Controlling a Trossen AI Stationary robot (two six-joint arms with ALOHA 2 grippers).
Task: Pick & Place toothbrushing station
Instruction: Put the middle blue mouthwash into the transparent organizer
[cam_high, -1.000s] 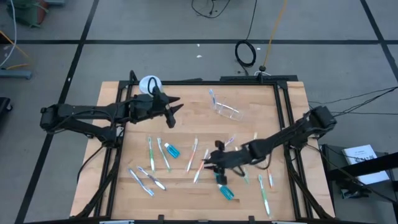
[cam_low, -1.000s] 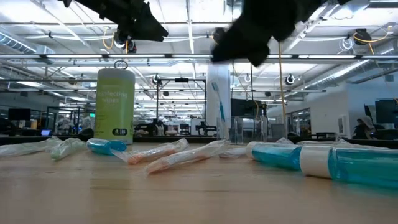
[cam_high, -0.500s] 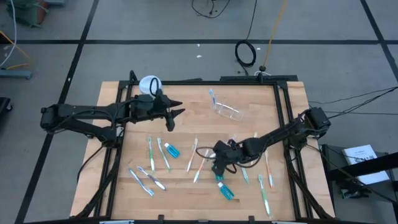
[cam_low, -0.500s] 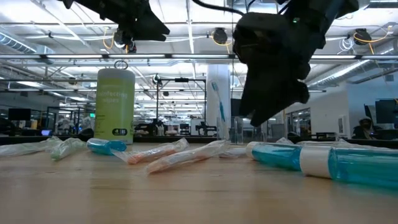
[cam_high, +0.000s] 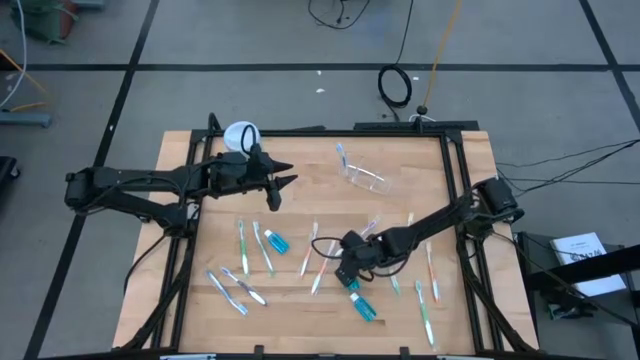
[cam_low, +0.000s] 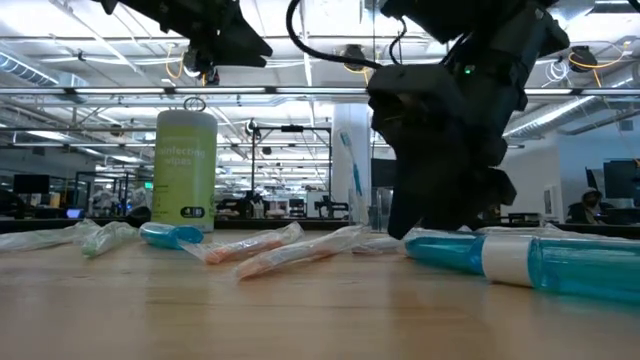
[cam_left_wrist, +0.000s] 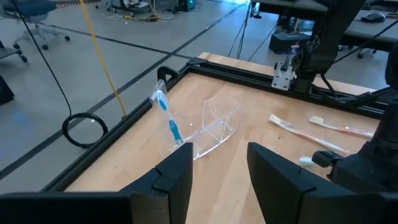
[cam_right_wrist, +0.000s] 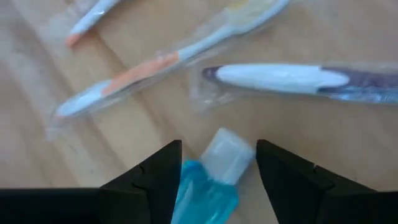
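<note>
Nearest the table's front edge lies a blue toothpaste tube (cam_high: 365, 308), with wrapped toothbrushes (cam_high: 243, 292) scattered to its left and right. Just beyond it the right gripper (cam_high: 347, 276) is bent low over a second toothpaste tube (cam_right_wrist: 211, 177); its fingers (cam_right_wrist: 155, 174) are spread, one on each side of the tube's white cap, not visibly gripping it (a stance that looks set for a grasp). The right arm reaches in long and low from the table's right edge, wrist tipped downward. An orange-handled toothbrush (cam_right_wrist: 161, 65) and a white one (cam_right_wrist: 280, 78) lie just past the tube. Farther back, the clear plastic holder stands upright with a blue toothbrush (cam_left_wrist: 168, 115) in it, probably the drop-off. The left gripper (cam_high: 278, 182) hangs above the far left of the table, fingers apart and empty, waiting near the green canister (cam_low: 185, 165).
</note>
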